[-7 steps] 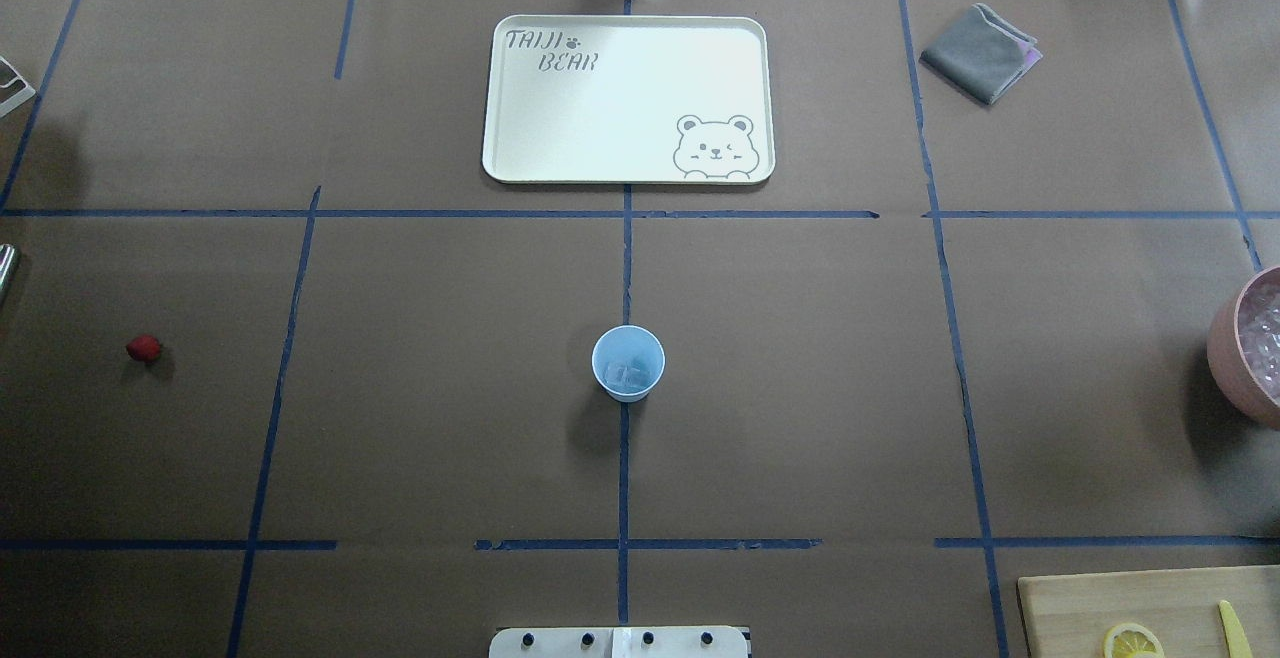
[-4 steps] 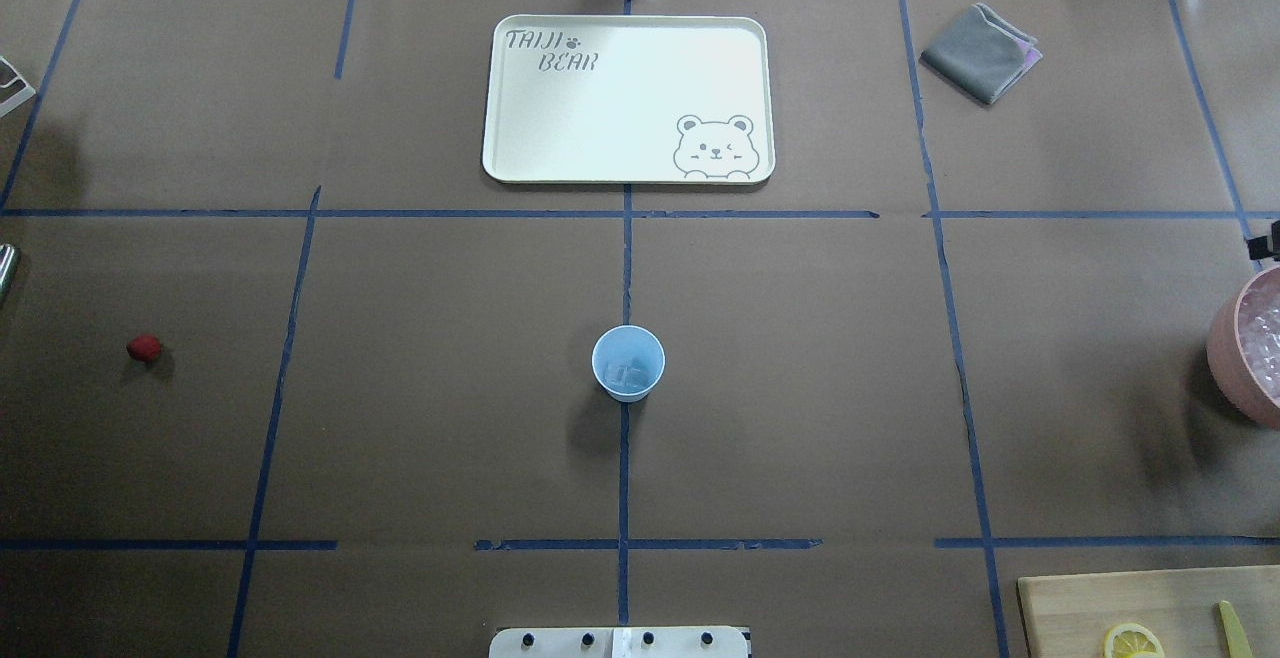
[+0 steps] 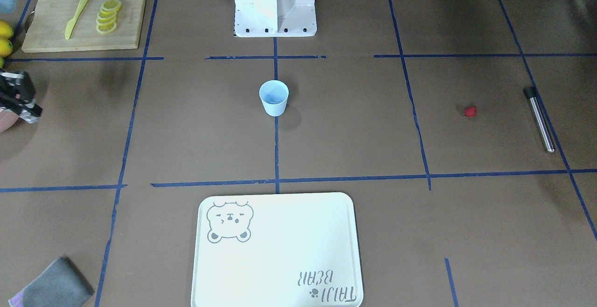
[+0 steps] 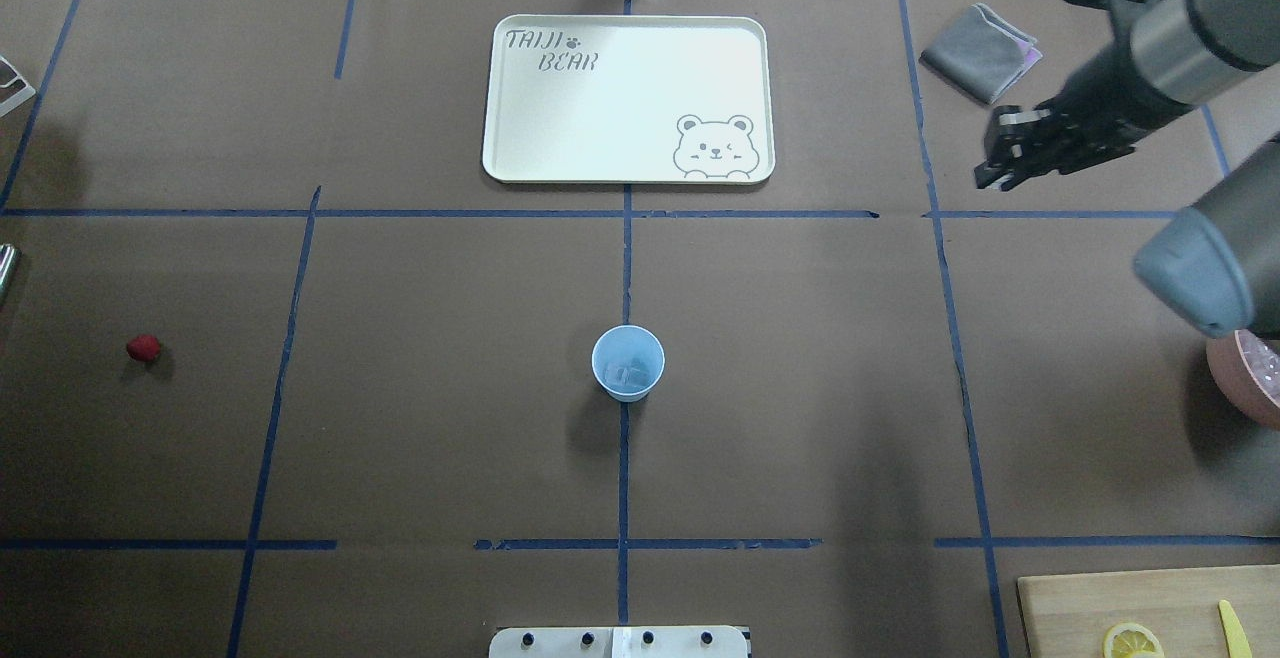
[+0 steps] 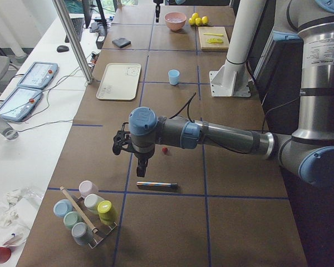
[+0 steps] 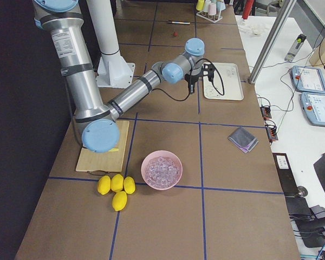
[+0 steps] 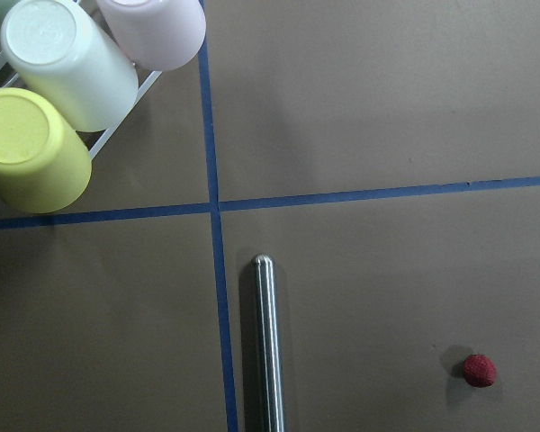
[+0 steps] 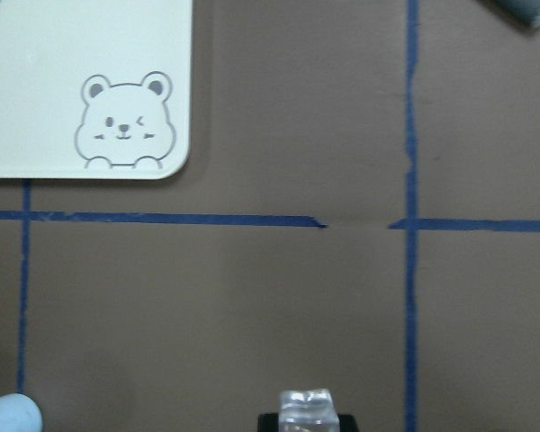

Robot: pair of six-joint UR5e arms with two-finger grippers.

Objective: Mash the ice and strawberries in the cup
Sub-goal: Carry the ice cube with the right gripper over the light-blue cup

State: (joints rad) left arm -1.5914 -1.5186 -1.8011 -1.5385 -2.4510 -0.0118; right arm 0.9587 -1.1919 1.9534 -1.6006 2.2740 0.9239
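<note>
The light-blue cup (image 4: 628, 363) (image 3: 274, 97) stands upright at the table's middle with clear ice (image 4: 628, 374) in its bottom. My right gripper (image 4: 1000, 166) (image 8: 306, 419) hangs high over the right side, far from the cup, shut on an ice chunk (image 8: 306, 407). The red strawberry (image 4: 143, 347) (image 7: 479, 370) (image 3: 470, 111) lies alone on the table at my left. My left gripper (image 5: 140, 168) hovers near the strawberry; I cannot tell whether it is open or shut.
A steel rod (image 7: 268, 351) (image 3: 538, 118) lies beside the strawberry. A pink bowl (image 6: 162, 169) of ice sits at the right edge, near lemons and a cutting board (image 3: 84, 20). The bear tray (image 4: 628, 98), grey cloth (image 4: 980, 53) and a cup rack (image 5: 86, 214) stand around.
My right arm has swung into the overhead view from the right edge, away from the pink bowl and toward the table's middle. Cup and strawberry have not moved.
</note>
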